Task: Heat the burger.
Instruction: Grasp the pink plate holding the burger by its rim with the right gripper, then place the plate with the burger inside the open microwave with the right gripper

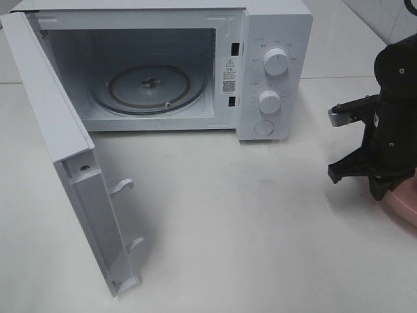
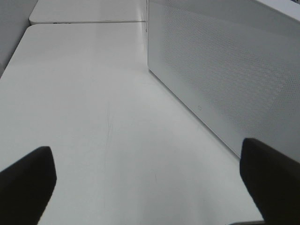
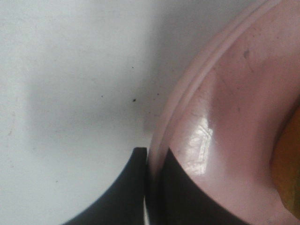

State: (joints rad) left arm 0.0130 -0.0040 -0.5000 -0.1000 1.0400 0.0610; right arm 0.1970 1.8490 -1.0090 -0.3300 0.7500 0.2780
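In the right wrist view my right gripper [image 3: 152,190] is shut on the rim of the shallow pink plate [image 3: 225,117], one black finger outside the rim and one inside. A golden-brown sliver of the burger [image 3: 290,159] shows on the plate at the picture's edge. From the high camera only a bit of the pink plate [image 1: 405,207] shows under the black right arm [image 1: 391,130], and the burger is hidden there. The white microwave [image 1: 273,39] stands with its door [image 1: 71,163] swung wide open and its glass turntable [image 1: 148,88] bare. My left gripper [image 2: 150,187] is open over the table, holding nothing.
The microwave's open door runs close beside the left gripper. The open door sticks out toward the table's front at the left. Two knobs [image 1: 276,62] sit on the microwave's right panel. A second white table [image 2: 84,11] adjoins at the far end.
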